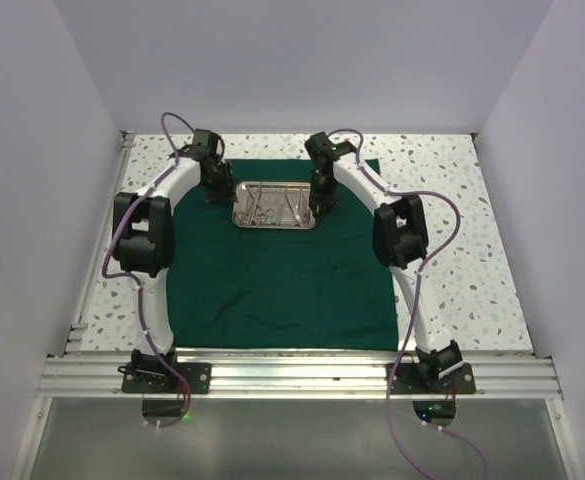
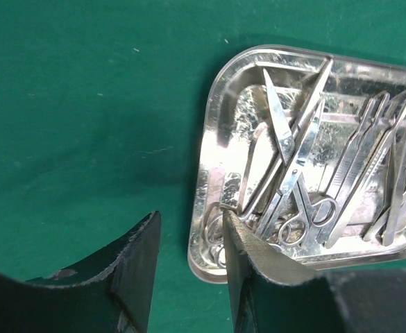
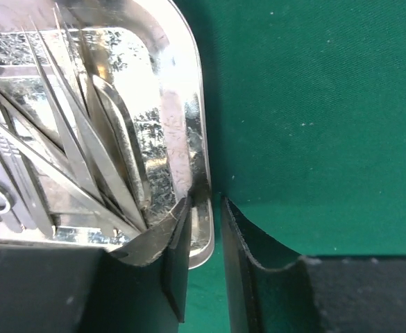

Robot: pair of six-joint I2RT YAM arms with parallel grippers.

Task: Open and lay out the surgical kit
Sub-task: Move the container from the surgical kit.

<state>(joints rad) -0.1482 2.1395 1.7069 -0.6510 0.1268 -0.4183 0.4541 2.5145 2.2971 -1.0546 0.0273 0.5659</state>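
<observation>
The green cloth (image 1: 272,290) lies spread flat over the middle of the worktop (image 1: 452,200). The steel tray (image 2: 213,104) sits on it toward the worktop's far edge, and the instruments (image 2: 293,173) lie heaped and crossed inside it.

The left end effector (image 2: 190,220) straddles the tray's left short end. One finger is over the cloth and the other just inside the rim, with a clear gap between them, so it is open and holds nothing. The right end effector (image 3: 206,201) straddles the right short end much more narrowly. Its inner finger is against the rim's inside, and a sliver of green shows before the outer finger, so it is not yet clamped.

The step in hand looks like a two-handed grip on the tray. To do it well, both sets of jaws should pinch only the rim, keeping the inner fingers off the scissor loops. The two grips should close evenly, and any lift or slide should be level so the loose instruments do not shift or spill and the cloth does not bunch underneath.
</observation>
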